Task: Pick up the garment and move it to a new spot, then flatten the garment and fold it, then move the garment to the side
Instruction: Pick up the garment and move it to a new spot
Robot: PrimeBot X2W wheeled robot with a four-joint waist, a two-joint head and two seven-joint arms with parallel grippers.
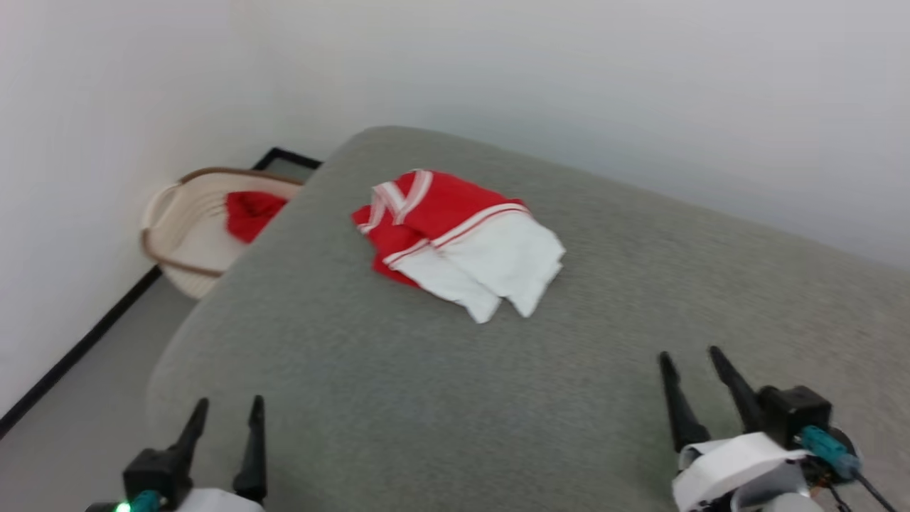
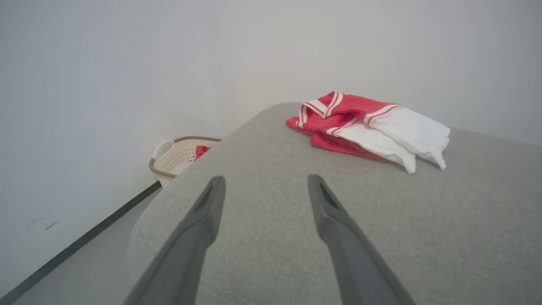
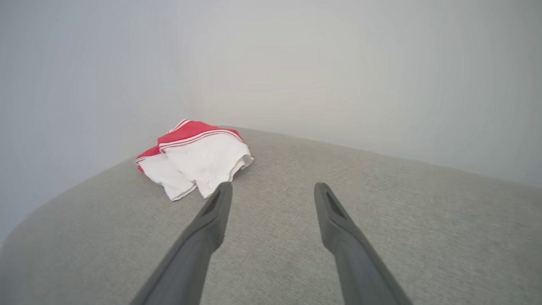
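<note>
The garment [image 1: 458, 240] lies folded into a small bundle on the far part of the grey surface [image 1: 398, 398], red with striped trim at its far end and white sleeves toward me. It also lies ahead in the left wrist view as the garment [image 2: 368, 127] and in the right wrist view as the garment [image 3: 197, 156]. My left gripper [image 1: 229, 405] stands open at the near left, well short of the cloth. At the near right my right gripper [image 1: 689, 355] is open too, empty, a short way from the white sleeves.
A cream laundry basket [image 1: 186, 227] stands on the floor by the wall beyond the grey surface's left edge, with a plain red cloth [image 1: 250, 212] inside. White walls close off the far side. A black baseboard [image 1: 71, 355] runs along the floor at left.
</note>
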